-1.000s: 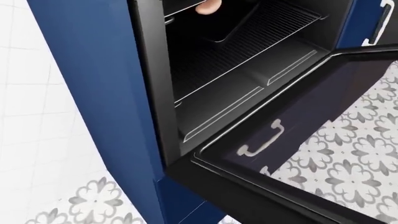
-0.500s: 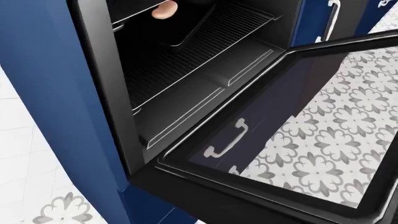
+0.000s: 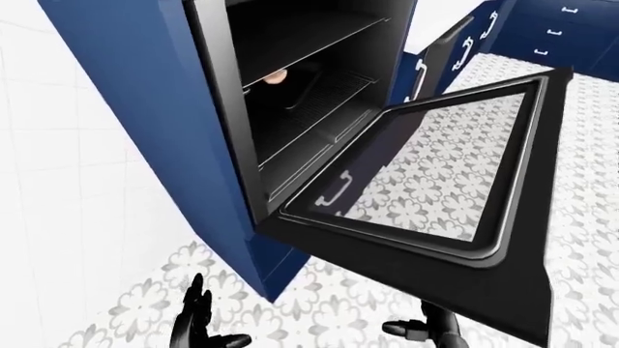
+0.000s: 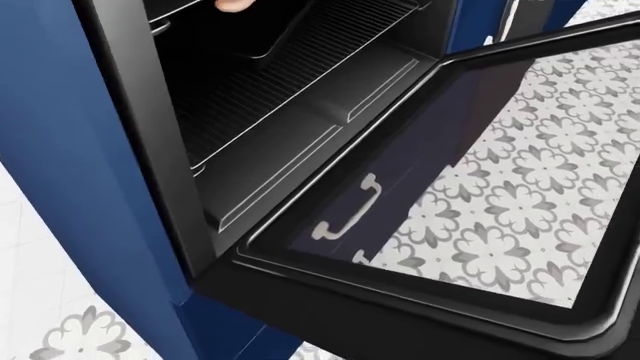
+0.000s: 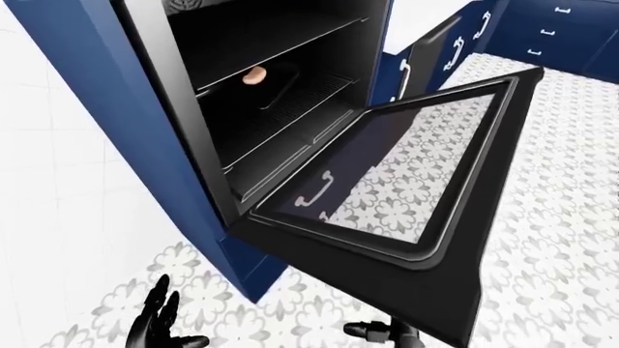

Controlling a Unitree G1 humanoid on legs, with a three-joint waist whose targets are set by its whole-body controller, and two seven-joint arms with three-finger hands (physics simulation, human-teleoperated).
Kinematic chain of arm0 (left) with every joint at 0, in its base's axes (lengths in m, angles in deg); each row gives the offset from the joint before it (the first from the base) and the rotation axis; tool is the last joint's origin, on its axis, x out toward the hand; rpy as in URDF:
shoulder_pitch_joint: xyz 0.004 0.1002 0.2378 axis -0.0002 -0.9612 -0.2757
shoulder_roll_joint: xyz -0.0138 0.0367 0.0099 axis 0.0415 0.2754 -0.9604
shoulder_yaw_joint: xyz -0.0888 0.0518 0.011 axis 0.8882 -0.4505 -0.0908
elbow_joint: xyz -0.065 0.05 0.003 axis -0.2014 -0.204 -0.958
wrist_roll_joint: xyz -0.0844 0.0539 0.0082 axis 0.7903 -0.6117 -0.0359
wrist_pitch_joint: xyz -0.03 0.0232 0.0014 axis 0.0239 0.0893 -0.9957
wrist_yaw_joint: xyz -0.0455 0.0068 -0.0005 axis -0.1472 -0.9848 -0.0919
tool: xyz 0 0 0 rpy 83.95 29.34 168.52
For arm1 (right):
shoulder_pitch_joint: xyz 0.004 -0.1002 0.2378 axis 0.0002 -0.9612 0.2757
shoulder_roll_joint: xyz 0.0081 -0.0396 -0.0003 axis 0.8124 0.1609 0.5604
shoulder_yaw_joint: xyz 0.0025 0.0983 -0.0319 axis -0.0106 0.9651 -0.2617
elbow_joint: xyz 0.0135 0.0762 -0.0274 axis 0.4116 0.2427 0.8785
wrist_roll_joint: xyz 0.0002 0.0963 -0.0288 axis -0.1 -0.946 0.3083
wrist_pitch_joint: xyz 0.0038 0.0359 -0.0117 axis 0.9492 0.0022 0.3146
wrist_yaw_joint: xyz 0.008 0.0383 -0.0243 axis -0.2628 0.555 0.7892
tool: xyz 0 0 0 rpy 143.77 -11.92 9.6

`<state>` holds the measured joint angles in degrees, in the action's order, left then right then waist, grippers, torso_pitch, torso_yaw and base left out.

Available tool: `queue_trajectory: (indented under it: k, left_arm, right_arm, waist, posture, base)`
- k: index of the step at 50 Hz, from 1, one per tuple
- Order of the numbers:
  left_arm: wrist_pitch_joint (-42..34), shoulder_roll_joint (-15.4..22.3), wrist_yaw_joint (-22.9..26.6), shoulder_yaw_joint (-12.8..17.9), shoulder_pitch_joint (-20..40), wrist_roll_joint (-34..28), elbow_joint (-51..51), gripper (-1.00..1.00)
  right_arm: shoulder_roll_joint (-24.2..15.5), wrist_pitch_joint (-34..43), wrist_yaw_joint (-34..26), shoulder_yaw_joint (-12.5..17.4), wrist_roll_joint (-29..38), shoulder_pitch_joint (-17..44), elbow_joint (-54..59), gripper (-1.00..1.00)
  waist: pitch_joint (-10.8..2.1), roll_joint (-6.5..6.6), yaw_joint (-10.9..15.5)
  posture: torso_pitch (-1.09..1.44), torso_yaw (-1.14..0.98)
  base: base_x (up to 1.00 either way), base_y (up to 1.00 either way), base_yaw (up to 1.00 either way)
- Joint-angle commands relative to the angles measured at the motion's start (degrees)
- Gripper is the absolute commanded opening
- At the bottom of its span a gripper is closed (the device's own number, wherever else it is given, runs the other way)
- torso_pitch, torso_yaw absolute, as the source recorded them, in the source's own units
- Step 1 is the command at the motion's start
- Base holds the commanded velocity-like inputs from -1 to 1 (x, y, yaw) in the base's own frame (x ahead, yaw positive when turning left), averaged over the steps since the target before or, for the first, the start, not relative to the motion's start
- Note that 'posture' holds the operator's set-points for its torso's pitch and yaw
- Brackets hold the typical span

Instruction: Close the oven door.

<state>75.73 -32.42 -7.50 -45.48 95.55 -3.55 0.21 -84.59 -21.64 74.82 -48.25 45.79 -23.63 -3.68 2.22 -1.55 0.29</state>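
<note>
The oven (image 3: 310, 94) sits in a tall blue cabinet (image 3: 145, 109), its cavity dark, with a wire rack (image 4: 300, 67) inside. The black oven door (image 3: 416, 254) hangs open, nearly level, its glass pane showing the floor beneath. A small pinkish thing (image 5: 255, 75) lies deep inside in a dark pan on the rack. My left hand (image 3: 198, 322) is low in the left-eye view, fingers spread, below and left of the door. My right hand (image 3: 426, 330) is under the door's outer edge, partly cut off by the view's bottom, holding nothing.
Patterned grey-and-white floor tiles (image 3: 580, 239) spread to the right. More blue cabinets with silver handles (image 3: 542, 29) stand at the top right. A white tiled wall (image 3: 58, 181) is at the left. A drawer handle (image 4: 347, 210) shows through the door glass.
The whole head view has shifted: the oven and its door slid left and up in the picture, so the camera moved. The door stays open at the same angle.
</note>
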Motion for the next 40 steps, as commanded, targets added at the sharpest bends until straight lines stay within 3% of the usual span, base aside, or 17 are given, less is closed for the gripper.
queue_trajectory:
  k: [1, 5, 8, 16, 17, 18, 19, 21, 22, 24, 33, 35, 40]
  left_arm:
    - [2.17, 1.28, -0.45, 0.46, 1.08, 0.50, 1.77, 1.00]
    - [2.69, 1.67, -3.42, 0.09, 1.18, -1.10, 1.45, 1.00]
    - [7.13, 2.02, -7.01, 0.40, 1.34, -2.21, 1.43, 1.00]
    - [7.49, 2.00, -3.69, 0.57, 0.60, -2.44, 1.27, 1.00]
    - [6.10, 1.56, -0.80, 1.72, 0.77, -0.16, 1.53, 1.00]
    - [6.42, 1.48, -0.82, 1.22, 0.67, -0.58, 1.47, 1.00]
    - [5.63, 1.05, 2.63, 2.03, 0.74, 1.53, 1.89, 1.00]
    - [5.28, 1.10, 2.93, 1.80, 0.90, 2.14, 1.87, 1.00]
    - [5.10, 1.06, 3.40, 1.77, 0.89, 2.57, 1.91, 1.00]
    - [4.98, 1.08, 3.55, 1.62, 0.85, 2.97, 1.83, 1.00]
    - [4.75, 0.95, 4.81, 1.24, 1.03, 3.95, 1.94, 1.00]
    - [4.69, 0.97, 5.11, 1.30, 0.99, 4.23, 1.98, 1.00]
    - [4.43, 0.97, 5.33, 1.15, 1.15, 4.39, 2.12, 1.00]
  right_arm:
    - [-0.27, 0.31, 1.64, 0.36, -1.06, 1.50, -1.36, 1.00]
    - [-0.60, -3.21, 3.56, -0.43, 0.25, 1.52, -1.36, 1.00]
    - [-0.60, -3.66, 2.50, 0.18, -0.23, 1.71, -1.35, 1.00]
    - [-0.48, -7.10, -3.44, 2.13, -5.57, 2.49, -1.75, 1.00]
    - [-0.24, -8.67, -5.98, 3.12, -7.80, 2.82, -2.10, 1.00]
    - [0.31, -6.03, -12.37, 5.81, -13.83, 3.85, -2.69, 1.00]
    - [0.81, -7.81, -16.72, 6.23, -16.89, 3.89, -3.40, 1.00]
    - [1.10, -8.56, -21.28, 6.31, -21.49, 4.17, -3.91, 1.00]
    - [1.07, -7.53, -25.09, 7.70, -25.89, 4.43, -4.36, 1.00]
    - [0.06, -9.94, -23.96, 6.89, -27.33, 4.22, -3.39, 1.00]
    - [-2.89, -2.63, -30.34, 11.31, -42.92, 3.70, -2.42, 1.00]
    - [-3.85, 0.16, -31.31, 13.46, -48.12, 3.70, -2.44, 1.00]
    - [-5.43, 2.66, -30.27, 13.98, -54.19, 3.38, -1.83, 1.00]
  waist:
    - [-1.12, 0.22, 0.07]
    - [-1.65, 0.53, -0.16]
    - [-2.01, 0.81, -0.26]
    - [-2.45, 1.10, -0.46]
    - [-2.46, 1.11, -0.47]
    - [-2.49, 1.15, -0.47]
    - [-2.52, 1.19, -0.49]
    - [-2.50, 1.21, -0.59]
    - [-2.49, 1.23, -0.66]
    - [-2.53, 1.26, -0.72]
    - [-2.42, 0.97, -0.58]
    - [-2.26, 0.92, -0.64]
    - [-2.01, 0.80, -0.62]
  posture:
    - [0.00, 0.00]
    - [0.00, 0.00]
    - [0.00, 0.00]
    - [0.00, 0.00]
    - [0.00, 0.00]
    - [0.00, 0.00]
    - [0.00, 0.00]
    - [0.00, 0.00]
    - [0.00, 0.00]
    - [0.00, 0.00]
    - [0.00, 0.00]
    - [0.00, 0.00]
    - [0.00, 0.00]
  base:
    - [0.00, 0.00, 0.00]
    - [0.00, 0.00, 0.00]
    - [0.00, 0.00, 0.00]
    - [0.00, 0.00, 0.00]
    - [0.00, 0.00, 0.00]
    - [0.00, 0.00, 0.00]
    - [0.00, 0.00, 0.00]
    - [0.00, 0.00, 0.00]
    - [0.00, 0.00, 0.00]
    - [0.00, 0.00, 0.00]
    - [0.00, 0.00, 0.00]
    - [0.00, 0.00, 0.00]
    - [0.00, 0.00, 0.00]
